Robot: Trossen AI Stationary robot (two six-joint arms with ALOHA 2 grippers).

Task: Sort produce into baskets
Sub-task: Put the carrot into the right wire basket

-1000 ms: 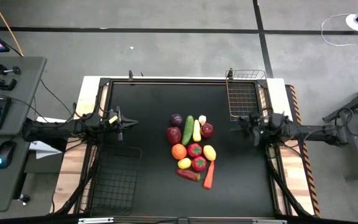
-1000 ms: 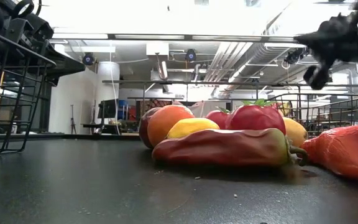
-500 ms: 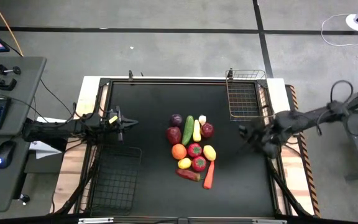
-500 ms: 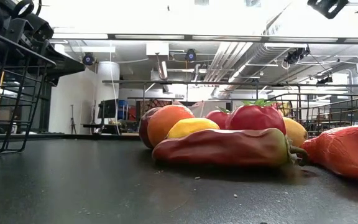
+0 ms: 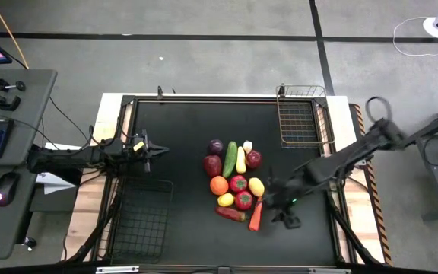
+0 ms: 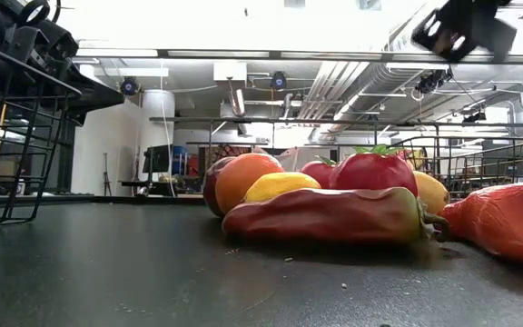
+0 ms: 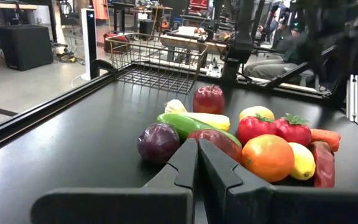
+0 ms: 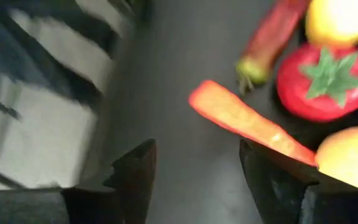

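So far nothing is sorted: the produce (image 5: 236, 180) sits heaped mid-desk, and both baskets (image 5: 298, 116) seem empty. The right end effector (image 8: 194, 168), fingers apart and holding nothing, hangs over the carrot (image 8: 244, 121); the left end effector (image 7: 197, 163), fingers together, waits near the left edge.

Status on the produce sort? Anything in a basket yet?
Done: nothing. The dark basket and the metallic basket both look empty, and the produce sits in one cluster mid-table. In hand: the right hand is open, empty, next to the carrot. The left hand waits shut by the dark basket. Left: every piece.
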